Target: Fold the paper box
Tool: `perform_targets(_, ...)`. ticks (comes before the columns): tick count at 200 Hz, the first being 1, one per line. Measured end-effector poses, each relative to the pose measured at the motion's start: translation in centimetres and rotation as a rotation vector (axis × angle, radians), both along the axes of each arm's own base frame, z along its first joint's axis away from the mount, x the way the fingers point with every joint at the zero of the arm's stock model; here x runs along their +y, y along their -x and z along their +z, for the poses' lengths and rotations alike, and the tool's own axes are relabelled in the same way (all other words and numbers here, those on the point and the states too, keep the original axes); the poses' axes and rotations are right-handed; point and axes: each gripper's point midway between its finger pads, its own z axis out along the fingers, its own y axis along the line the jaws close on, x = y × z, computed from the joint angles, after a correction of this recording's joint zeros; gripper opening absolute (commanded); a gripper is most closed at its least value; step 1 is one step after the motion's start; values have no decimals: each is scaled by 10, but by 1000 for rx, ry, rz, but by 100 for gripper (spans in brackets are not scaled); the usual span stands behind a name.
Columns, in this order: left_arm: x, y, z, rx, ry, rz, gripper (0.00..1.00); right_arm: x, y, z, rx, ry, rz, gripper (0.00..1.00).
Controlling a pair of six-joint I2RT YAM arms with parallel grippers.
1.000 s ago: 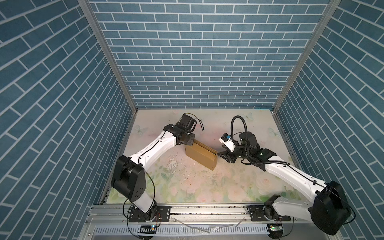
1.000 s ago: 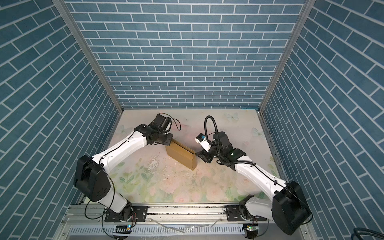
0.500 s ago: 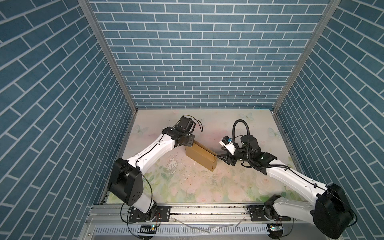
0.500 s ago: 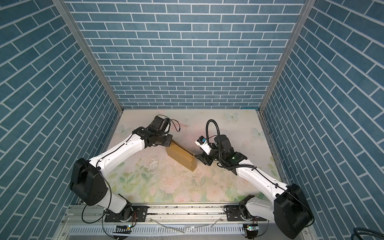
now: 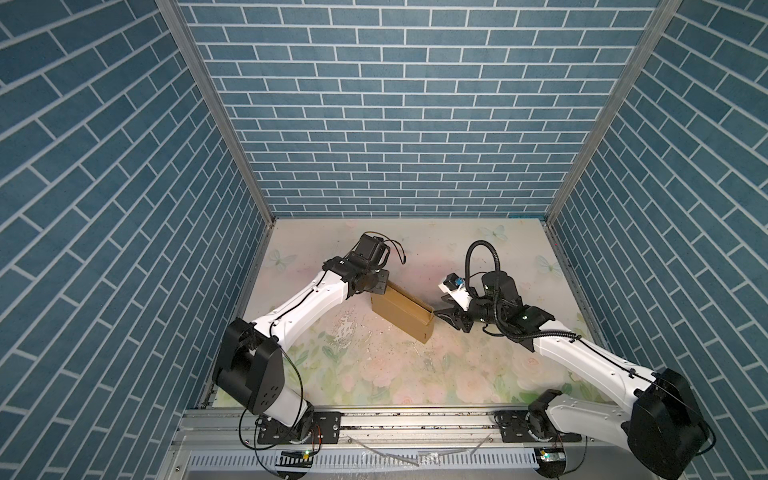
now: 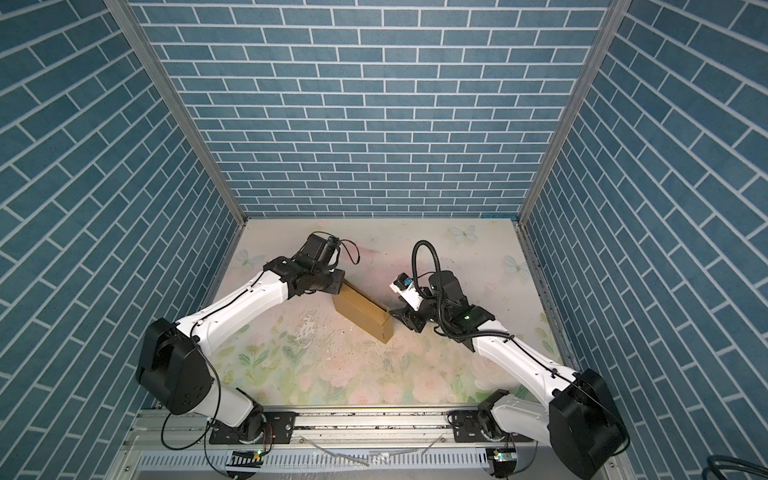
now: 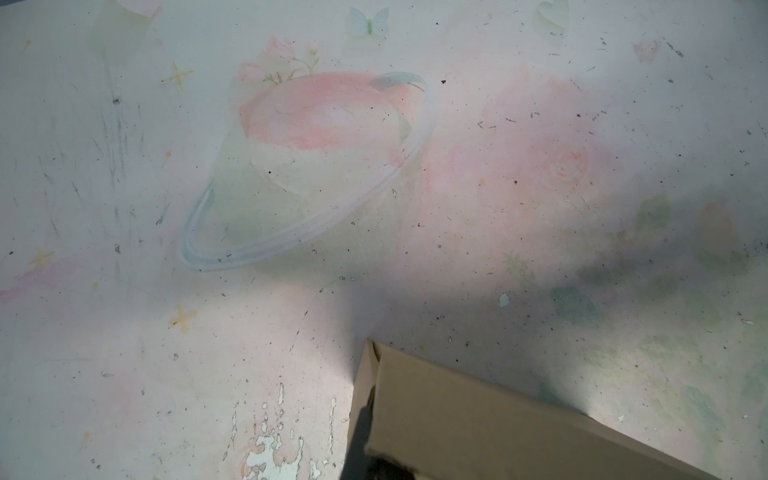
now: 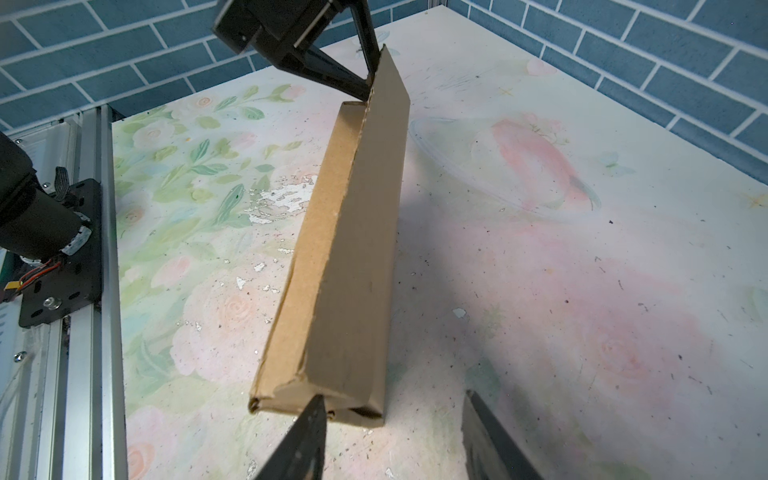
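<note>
The paper box (image 5: 401, 311) (image 6: 362, 309) is a brown cardboard piece opened out into a long, narrow box. It stands on its long edge on the table, running diagonally between my two arms. My left gripper (image 5: 381, 286) (image 8: 371, 77) is shut on the box's upper far corner. In the left wrist view the box (image 7: 498, 424) fills the lower corner, with a dark fingertip against its end. My right gripper (image 8: 392, 399) (image 5: 438, 314) is open at the near end of the box (image 8: 353, 249). One of its fingers (image 8: 309, 428) lies across that end and the other stands apart over bare table.
The floral table mat (image 5: 415, 374) has a worn white patch (image 5: 344, 330) in front of the box. An aluminium rail (image 5: 395, 419) with both arm bases runs along the front edge. Blue brick-patterned walls (image 5: 395, 124) close in the other three sides.
My right gripper has shifted slightly at the box's near end, and its jaws have narrowed a little. My left gripper has kept its hold, and the box has barely shifted.
</note>
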Motion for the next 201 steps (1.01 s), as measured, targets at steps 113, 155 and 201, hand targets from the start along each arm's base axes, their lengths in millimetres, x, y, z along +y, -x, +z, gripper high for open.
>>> perform_targets(113, -3, 3, 0, 0, 15, -9, 0, -3, 4, 13, -49, -8, 9, 53)
perform_targets(155, -5, 5, 0, 3, 20, -18, 0, -5, 8, 11, -53, 12, 20, 55)
perform_targets(201, -10, 8, -1, 11, 32, -34, 0, 1, 14, 33, -112, -9, 52, 58)
